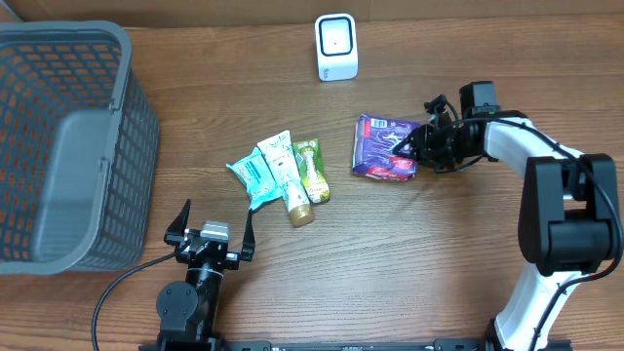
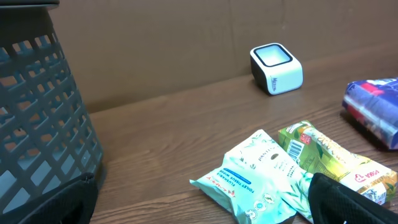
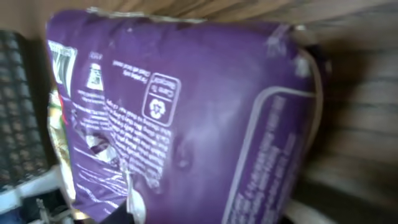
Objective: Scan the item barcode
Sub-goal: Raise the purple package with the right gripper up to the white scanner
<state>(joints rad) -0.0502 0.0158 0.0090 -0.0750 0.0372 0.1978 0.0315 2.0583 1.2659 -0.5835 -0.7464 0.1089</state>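
White-and-black right arm (image 1: 509, 139), black left arm (image 1: 190, 297)

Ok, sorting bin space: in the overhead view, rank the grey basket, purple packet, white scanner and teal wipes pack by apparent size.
1. grey basket
2. purple packet
3. white scanner and teal wipes pack: too alike to rank.

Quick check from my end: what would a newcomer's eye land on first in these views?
The purple packet right of centre, with the right gripper at its right edge; it fills the right wrist view. Next, the big grey basket at the far left and the white scanner at the back.
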